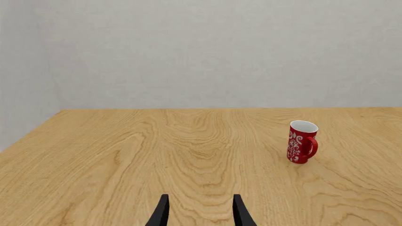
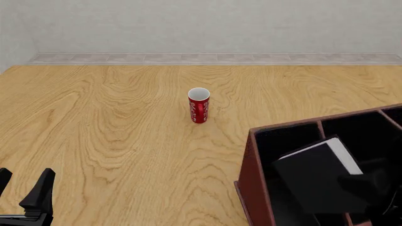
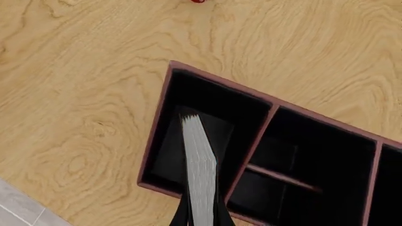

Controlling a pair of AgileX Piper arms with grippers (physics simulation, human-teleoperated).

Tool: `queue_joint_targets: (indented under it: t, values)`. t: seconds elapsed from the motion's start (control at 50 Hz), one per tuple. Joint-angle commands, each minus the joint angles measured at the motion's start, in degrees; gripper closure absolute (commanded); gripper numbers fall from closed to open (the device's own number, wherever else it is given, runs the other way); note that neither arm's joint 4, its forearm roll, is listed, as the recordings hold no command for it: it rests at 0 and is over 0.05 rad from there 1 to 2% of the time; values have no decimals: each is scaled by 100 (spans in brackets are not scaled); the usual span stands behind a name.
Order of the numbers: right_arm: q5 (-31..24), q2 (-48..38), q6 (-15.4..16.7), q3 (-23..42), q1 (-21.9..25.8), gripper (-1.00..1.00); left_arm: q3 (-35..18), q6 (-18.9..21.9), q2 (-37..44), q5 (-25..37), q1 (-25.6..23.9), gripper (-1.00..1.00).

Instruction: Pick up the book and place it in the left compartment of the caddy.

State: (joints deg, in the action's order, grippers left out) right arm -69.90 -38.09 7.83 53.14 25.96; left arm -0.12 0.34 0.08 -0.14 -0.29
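Front view: thin black hardcover book [image 2: 317, 176] w/ white page edge, tilted over left compartment [image 2: 283, 141] of reddish-brown wooden caddy [image 2: 247, 179], at 4 o'clock from red cup [image 2: 198, 105].
Right gripper [image 3: 201, 219]: jaws clamped on book.
Left gripper [image 1: 199, 212]: jaws apart, idle.
Tip: lower straight, clear of partition [image 3: 251, 146], then release.

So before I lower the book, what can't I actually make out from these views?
- Right gripper: fingertips cut off by the right wrist frame edge, behind the book in front.
- Book's bottom edge: hidden by the caddy wall in front.
- Left compartment floor: black, depth unreadable.
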Motion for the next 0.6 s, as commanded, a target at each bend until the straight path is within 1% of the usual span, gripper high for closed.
queue_joint_targets:
  t: [0.02, 0.38, 0.46, 0.6]
  values:
    - [0, -128, -104, 72, -202, 100, -9, 0, 2, 7, -2, -100]
    - [0, -451, -152, 10, -418, 100, -9, 1, 2, 7, -1, -100]
    - [0, -509, -79, -25, -493, 100, -9, 2, 1, 6, -1, -100]
    - [0, -689, -115, 26, -453, 100, -9, 2, 2, 7, -1, -100]
